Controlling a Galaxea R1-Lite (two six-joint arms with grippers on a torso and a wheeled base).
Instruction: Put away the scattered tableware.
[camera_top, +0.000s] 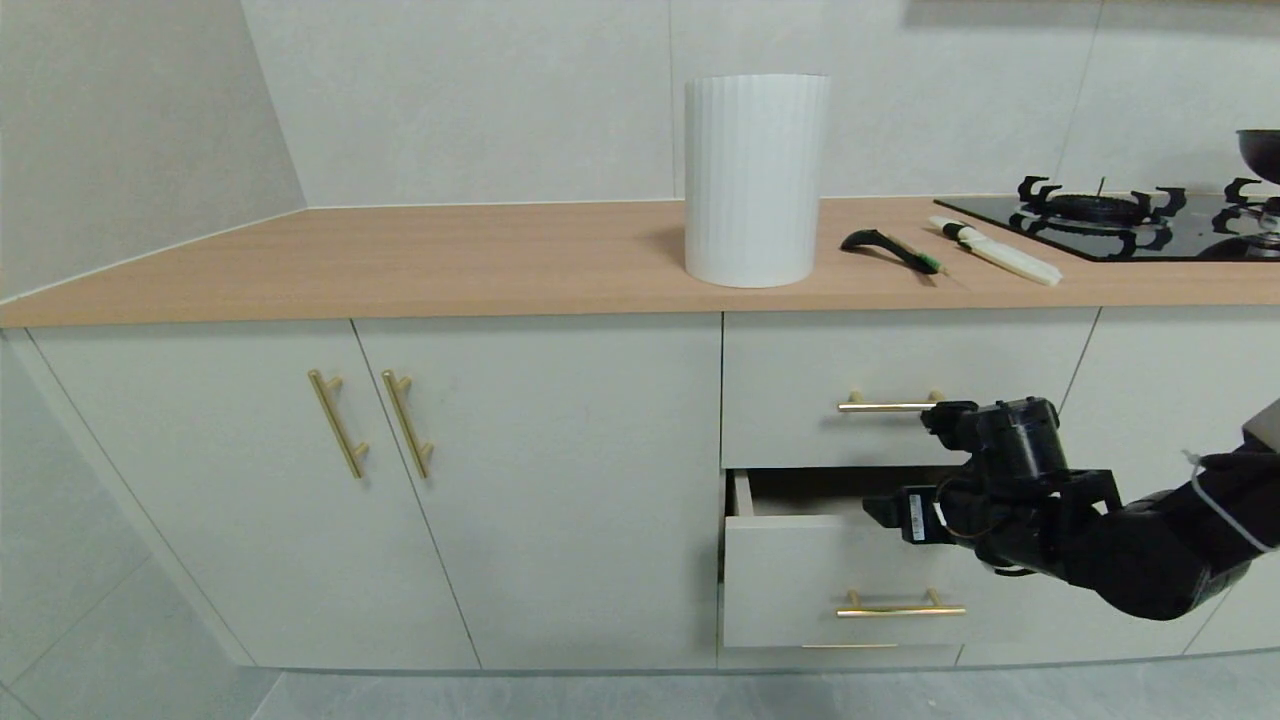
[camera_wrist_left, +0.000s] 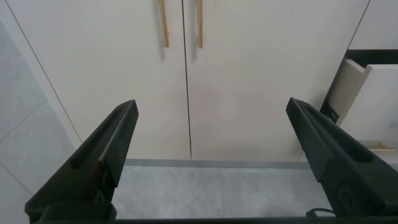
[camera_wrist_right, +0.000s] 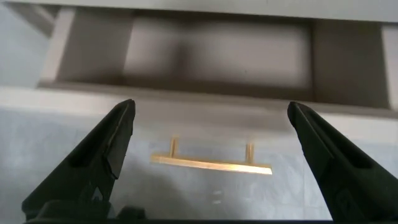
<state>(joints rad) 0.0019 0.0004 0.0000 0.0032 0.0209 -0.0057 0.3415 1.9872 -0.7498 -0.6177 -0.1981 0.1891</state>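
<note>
Above the open drawer (camera_top: 830, 560) runs the counter (camera_top: 450, 260). Before that drawer the right arm (camera_top: 1150, 560) stretches level, the right claw (camera_wrist_right: 211, 118) spread apart over the drawer's handle (camera_wrist_right: 211, 165). Left of the drawer, the left claw (camera_wrist_left: 211, 118) gapes too. Above the drawer lie 2 utensils: a black spoon (camera_top: 888, 247) and a white stick (camera_top: 995, 250).

The head camera looks down at the worktop (camera_top: 450, 260) from farther back; both wrist cameras, apparently low and close, share the open drawer (camera_top: 780, 570).
</note>
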